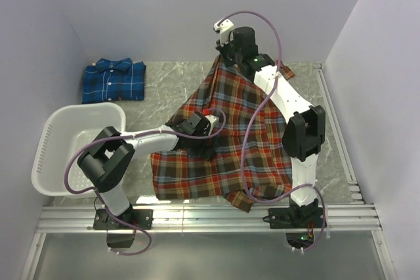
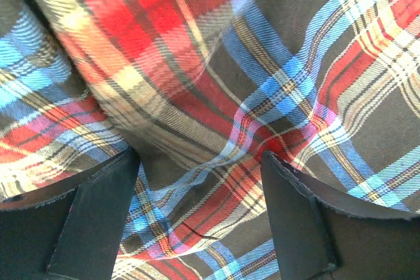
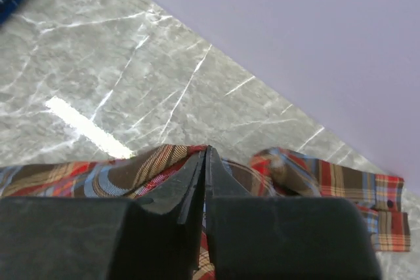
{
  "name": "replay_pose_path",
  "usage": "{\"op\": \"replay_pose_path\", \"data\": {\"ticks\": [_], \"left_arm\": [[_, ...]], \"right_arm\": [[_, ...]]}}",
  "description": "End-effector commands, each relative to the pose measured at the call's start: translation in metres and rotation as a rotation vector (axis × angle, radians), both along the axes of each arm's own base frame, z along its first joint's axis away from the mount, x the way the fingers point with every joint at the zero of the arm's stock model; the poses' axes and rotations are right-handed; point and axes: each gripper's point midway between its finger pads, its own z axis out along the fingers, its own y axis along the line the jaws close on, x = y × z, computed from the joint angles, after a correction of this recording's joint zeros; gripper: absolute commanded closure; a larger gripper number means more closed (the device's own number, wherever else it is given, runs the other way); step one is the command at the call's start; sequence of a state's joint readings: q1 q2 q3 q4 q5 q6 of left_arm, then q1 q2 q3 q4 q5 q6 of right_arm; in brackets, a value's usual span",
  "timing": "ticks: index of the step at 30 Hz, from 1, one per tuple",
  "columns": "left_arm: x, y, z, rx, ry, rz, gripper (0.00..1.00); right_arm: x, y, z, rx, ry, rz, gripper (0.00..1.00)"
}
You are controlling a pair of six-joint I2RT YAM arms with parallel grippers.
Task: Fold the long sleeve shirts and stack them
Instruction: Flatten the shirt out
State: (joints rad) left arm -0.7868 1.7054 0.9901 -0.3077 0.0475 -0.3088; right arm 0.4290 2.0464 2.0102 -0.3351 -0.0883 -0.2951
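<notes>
Red-orange plaid cloth shirt [image 1: 223, 155]: spread on grey marble table [image 1: 170, 77], far corner raised to tension cloth for fold.
Right gripper [image 3: 207, 154]: fingers pinched together on that corner.
Left gripper [image 2: 200, 162]: fingers apart, down on cloth mid-shirt, probably anchoring crease line.
Blue plaid folded shirt [image 1: 113, 81]: far-left, well apart, awaiting stack.

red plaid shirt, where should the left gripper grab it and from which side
Take it in from the left edge, toward the middle, where the left gripper sits open with a raised fold between its fingers. Come from the left and above: the right gripper pinches the red plaid shirt at its far end, so the cloth is stretched elsewhere and that fold is likely the easiest bite.
</notes>
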Motion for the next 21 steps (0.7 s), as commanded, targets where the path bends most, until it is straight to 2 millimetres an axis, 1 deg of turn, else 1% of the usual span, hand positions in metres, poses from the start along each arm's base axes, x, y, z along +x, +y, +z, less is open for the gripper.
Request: {"op": "replay_pose_path", "data": {"ticks": [1, 2, 3, 4, 5, 6, 7, 8, 9, 10, 11, 12, 13, 14, 15, 16, 17, 18, 19, 20, 21], "left_arm": [[-0.022, 0.014, -0.011, 0.045, 0.083, 0.009, 0.19], [-0.019, 0.012, -0.005, 0.036, 0.073, 0.013, 0.19], [-0.015, 0.011, 0.004, 0.026, 0.047, 0.027, 0.18], [-0.012, 0.009, 0.010, 0.015, 0.034, 0.040, 0.18], [-0.005, 0.005, 0.020, -0.003, 0.011, 0.051, 0.17], [-0.001, 0.003, 0.028, -0.015, -0.005, 0.060, 0.17], [0.004, 0.001, 0.038, -0.029, -0.026, 0.082, 0.16], [0.010, -0.004, 0.050, -0.053, -0.045, 0.091, 0.16], [0.014, -0.005, 0.061, -0.077, -0.060, 0.103, 0.16], [0.019, -0.004, 0.068, -0.084, -0.076, 0.128, 0.16], [0.024, -0.004, 0.076, -0.091, -0.096, 0.147, 0.16], [0.028, -0.002, 0.084, -0.104, -0.111, 0.168, 0.16], [0.032, 0.000, 0.089, -0.111, -0.120, 0.192, 0.16], [0.037, 0.004, 0.094, -0.111, -0.138, 0.223, 0.16], [0.044, 0.012, 0.098, -0.113, -0.148, 0.260, 0.16], [0.049, 0.018, 0.101, -0.121, -0.146, 0.300, 0.16], [0.053, 0.025, 0.101, -0.122, -0.147, 0.334, 0.17], [0.065, 0.041, 0.102, -0.117, -0.155, 0.397, 0.17], [0.070, 0.048, 0.101, -0.124, -0.146, 0.440, 0.17], [0.075, 0.055, 0.100, -0.126, -0.139, 0.472, 0.17], [0.083, 0.069, 0.099, -0.130, -0.130, 0.521, 0.17]], "right_arm": [[0.014, -0.008, -0.004, 0.050, -0.024, -0.081, 0.85], [0.014, -0.012, -0.010, 0.049, -0.003, -0.109, 0.70], [0.011, -0.014, -0.018, 0.037, 0.032, -0.121, 0.61], [0.009, -0.016, -0.019, 0.039, 0.046, -0.130, 0.54], [0.007, -0.020, -0.018, 0.047, 0.057, -0.160, 0.40], [0.004, -0.029, -0.015, 0.045, 0.064, -0.194, 0.35], [0.002, -0.035, -0.012, 0.048, 0.068, -0.219, 0.32], [0.003, -0.050, -0.010, 0.081, 0.085, -0.277, 0.30], [-0.003, -0.063, -0.011, 0.087, 0.111, -0.326, 0.30], [-0.004, -0.076, -0.011, 0.108, 0.132, -0.375, 0.30], [-0.009, -0.098, -0.024, 0.165, 0.206, -0.472, 0.30], [-0.014, -0.112, -0.024, 0.203, 0.232, -0.526, 0.31], [-0.020, -0.122, -0.031, 0.244, 0.273, -0.565, 0.31], [-0.026, -0.130, -0.040, 0.329, 0.325, -0.636, 0.32], [-0.039, -0.156, -0.060, 0.361, 0.379, -0.712, 0.32], [-0.047, -0.161, -0.071, 0.415, 0.423, -0.728, 0.33], [-0.052, -0.170, -0.081, 0.496, 0.461, -0.780, 0.33], [-0.065, -0.192, -0.104, 0.532, 0.499, -0.841, 0.34], [-0.071, -0.197, -0.114, 0.582, 0.537, -0.848, 0.34], [-0.082, -0.204, -0.137, 0.625, 0.585, -0.893, 0.35], [-0.087, -0.209, -0.144, 0.653, 0.605, -0.909, 0.36]]}}
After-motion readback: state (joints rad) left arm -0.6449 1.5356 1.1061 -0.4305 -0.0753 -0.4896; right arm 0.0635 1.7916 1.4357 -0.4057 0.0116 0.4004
